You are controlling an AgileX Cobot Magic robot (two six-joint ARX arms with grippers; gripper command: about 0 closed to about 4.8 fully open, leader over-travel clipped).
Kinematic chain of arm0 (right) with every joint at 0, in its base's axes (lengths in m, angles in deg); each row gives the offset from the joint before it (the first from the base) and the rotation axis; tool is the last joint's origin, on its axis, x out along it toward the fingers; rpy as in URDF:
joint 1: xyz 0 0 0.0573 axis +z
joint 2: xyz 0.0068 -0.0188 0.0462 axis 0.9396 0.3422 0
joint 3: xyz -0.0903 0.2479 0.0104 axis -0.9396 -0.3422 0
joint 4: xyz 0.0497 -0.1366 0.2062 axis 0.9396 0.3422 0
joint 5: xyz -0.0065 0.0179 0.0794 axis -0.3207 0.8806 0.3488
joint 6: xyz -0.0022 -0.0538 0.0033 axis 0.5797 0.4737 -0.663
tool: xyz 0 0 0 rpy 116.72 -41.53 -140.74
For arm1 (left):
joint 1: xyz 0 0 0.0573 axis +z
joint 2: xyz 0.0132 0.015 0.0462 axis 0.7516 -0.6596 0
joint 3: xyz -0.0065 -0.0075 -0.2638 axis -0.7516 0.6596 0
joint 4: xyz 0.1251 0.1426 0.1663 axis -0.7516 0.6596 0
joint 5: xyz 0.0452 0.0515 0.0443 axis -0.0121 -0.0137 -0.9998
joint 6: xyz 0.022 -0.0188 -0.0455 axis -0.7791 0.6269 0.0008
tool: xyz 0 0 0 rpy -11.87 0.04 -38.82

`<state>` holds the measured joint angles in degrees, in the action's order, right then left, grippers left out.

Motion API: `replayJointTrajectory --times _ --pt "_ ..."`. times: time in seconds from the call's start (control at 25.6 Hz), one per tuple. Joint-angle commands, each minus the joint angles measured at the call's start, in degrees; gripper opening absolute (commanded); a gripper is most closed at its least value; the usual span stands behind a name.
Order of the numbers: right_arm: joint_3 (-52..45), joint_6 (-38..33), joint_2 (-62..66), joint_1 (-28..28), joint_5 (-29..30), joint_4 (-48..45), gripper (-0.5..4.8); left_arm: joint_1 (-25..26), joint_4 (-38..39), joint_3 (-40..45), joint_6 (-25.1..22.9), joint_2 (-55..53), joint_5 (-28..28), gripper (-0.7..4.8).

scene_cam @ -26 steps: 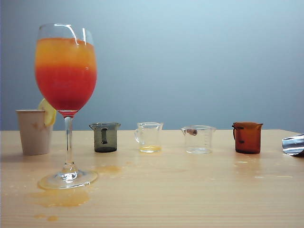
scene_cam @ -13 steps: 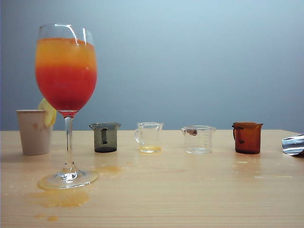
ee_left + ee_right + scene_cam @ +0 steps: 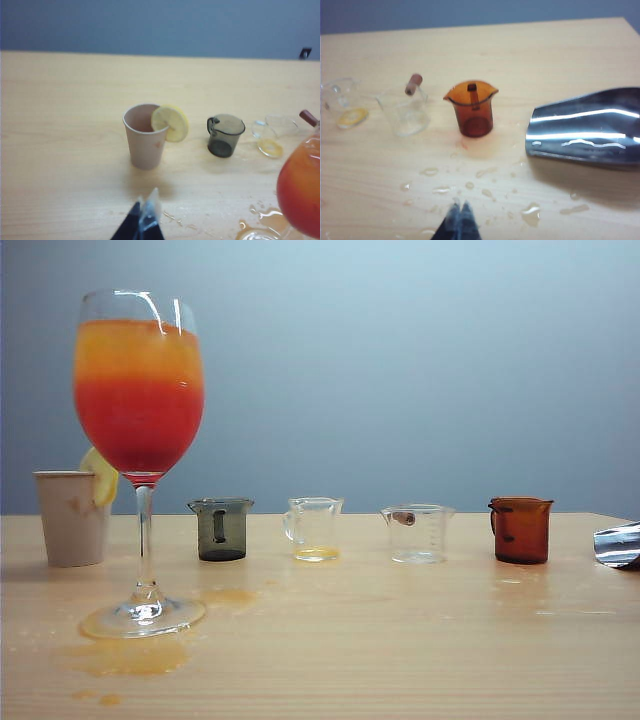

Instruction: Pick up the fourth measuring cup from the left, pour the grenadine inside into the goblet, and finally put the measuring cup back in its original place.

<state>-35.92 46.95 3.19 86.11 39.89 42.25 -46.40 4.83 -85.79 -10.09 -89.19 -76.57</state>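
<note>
The fourth measuring cup (image 3: 520, 530), amber with a side handle, stands upright on the table at the right end of the cup row. It shows again in the right wrist view (image 3: 472, 110); no liquid level shows in it. The goblet (image 3: 140, 390) stands at the left, with red grenadine (image 3: 138, 430) under an orange layer. My right gripper (image 3: 460, 205) is shut and empty, hovering short of the amber cup. My left gripper (image 3: 145, 204) is shut and empty, short of the paper cup (image 3: 145, 137). Neither gripper appears in the exterior view.
A dark grey cup (image 3: 222, 530) and two clear cups (image 3: 315, 530) (image 3: 418, 533) complete the row. A lemon slice (image 3: 170, 122) sits on the paper cup's rim. A metal shaker (image 3: 585, 127) lies beside the amber cup. Orange spills (image 3: 130, 655) and droplets (image 3: 532, 212) wet the table.
</note>
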Motion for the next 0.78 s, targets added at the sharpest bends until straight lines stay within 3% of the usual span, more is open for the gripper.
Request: replayJointTrajectory --times 0.04,0.23,0.27,0.55,0.59,0.62,0.78 --pt "0.3 0.0 -0.2 0.0 0.1 1.2 0.0 0.0 -1.4 7.5 -0.1 1.2 0.6 -0.02" --pt "0.3 0.0 -0.3 0.0 0.1 1.5 0.0 0.0 -1.7 16.7 -0.1 1.2 0.4 -0.02" --pt "0.3 0.0 -0.3 0.0 0.1 1.5 0.0 0.0 -5.3 19.7 -1.2 1.3 0.4 -0.02" --pt "0.0 0.0 -1.6 -2.1 0.6 1.4 0.0 -0.1 -14.3 22.0 -1.4 1.2 0.6 -0.01" --pt "-1.0 0.0 -3.5 -4.6 1.2 1.5 0.0 -0.1 -22.3 24.2 -1.4 1.2 0.8 -0.02" --pt "-2.3 0.0 -5.6 -7.6 1.2 1.3 0.0 -0.1 -25.6 24.9 -1.4 1.2 0.5 -0.02" --pt "-6.0 0.1 -5.3 -15.4 1.0 -0.6 0.0 0.0 -26.4 24.9 -1.4 1.2 0.5 -0.02"
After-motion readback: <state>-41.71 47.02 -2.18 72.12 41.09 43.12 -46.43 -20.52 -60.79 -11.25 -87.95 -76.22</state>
